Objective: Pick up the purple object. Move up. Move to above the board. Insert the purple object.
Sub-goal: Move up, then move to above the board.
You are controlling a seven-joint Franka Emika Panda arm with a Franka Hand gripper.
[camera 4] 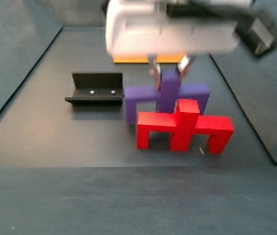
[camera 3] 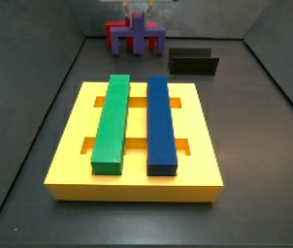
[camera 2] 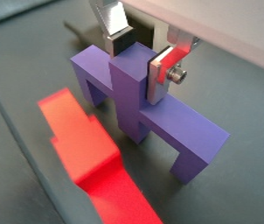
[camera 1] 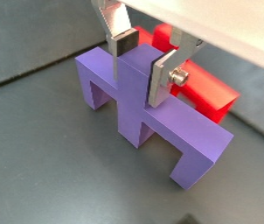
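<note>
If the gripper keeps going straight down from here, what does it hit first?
Most likely the floor, with the purple object it holds. The gripper points down with its fingers astride the central upright stem, so the object goes down with them. The red piece sits beside, off that line.

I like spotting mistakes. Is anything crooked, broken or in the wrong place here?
Nothing stands out. The purple object is held upright just above the floor, with the gripper around its stem, jaws on either side. The red piece stands beside it. The green bar and blue bar lie straight on the board.
</note>
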